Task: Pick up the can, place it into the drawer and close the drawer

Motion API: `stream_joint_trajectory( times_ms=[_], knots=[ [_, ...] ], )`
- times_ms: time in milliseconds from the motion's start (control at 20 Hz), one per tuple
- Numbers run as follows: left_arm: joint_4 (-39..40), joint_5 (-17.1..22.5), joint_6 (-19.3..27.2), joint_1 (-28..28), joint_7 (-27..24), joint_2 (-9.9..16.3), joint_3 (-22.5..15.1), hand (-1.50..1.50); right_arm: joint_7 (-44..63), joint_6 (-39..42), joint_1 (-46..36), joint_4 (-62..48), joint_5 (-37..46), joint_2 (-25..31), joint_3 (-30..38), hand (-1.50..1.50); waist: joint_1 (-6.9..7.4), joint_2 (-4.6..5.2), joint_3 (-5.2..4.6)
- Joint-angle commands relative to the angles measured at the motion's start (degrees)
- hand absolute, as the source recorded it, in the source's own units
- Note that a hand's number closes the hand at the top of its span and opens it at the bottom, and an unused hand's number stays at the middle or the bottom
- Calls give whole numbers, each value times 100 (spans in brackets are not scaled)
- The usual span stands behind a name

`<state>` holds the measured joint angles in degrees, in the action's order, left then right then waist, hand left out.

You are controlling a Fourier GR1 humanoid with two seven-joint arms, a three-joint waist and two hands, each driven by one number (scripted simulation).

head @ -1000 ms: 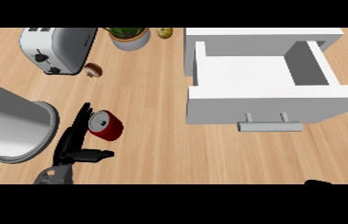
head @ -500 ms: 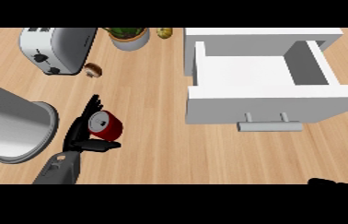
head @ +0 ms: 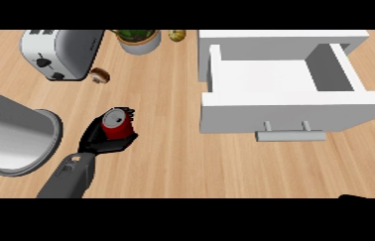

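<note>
Worktop of pale wood carries everything, and the matter that counts sits at its left. A large metal pot lies at the far left edge, with a toaster well beyond it. Just beside the pot, the left hand is wrapped about the red can: fingers curl over the can's far side and the thumb closes under its near side, so the hand is clamped on it. The can stands about upright, its grey lid facing up, and whether it has left the surface cannot be told. A potted plant stands at the back. To the right, well apart from the can and a little farther from the robot, the white drawer stands pulled open, its handle toward the robot. So the carry runs rightward and slightly away, over the drawer's front wall, and the left hand is plainly the nearer one. Of the right hand only a dark sliver shows at the lower right corner; how its fingers stand cannot be told.
</note>
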<state>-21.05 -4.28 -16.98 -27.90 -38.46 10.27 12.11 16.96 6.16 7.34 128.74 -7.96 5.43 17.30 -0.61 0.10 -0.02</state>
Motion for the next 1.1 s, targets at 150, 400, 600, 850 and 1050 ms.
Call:
stream_joint_trajectory(
  times_ms=[150,400,600,850,1050],
  knots=[
    [251,46,-193,-427,-66,-133,-11,150,258,-167,-259,130,105,39,41,-150,-3,5,-3],
    [187,279,609,-576,-21,-500,240,150,-5,-82,-337,-130,67,84,170,-150,9,4,-1],
    [357,546,1577,-779,-250,-780,651,150,-389,218,101,-200,-73,-6,178,-150,-69,20,-2],
    [-114,719,1538,-1146,249,-833,579,150,192,-59,-139,249,131,76,138,-150,4,-10,0],
    [-612,731,1620,-1238,872,-1008,342,150,-30,-174,-253,-95,456,-127,-95,-150,74,-27,5]
  ],
)
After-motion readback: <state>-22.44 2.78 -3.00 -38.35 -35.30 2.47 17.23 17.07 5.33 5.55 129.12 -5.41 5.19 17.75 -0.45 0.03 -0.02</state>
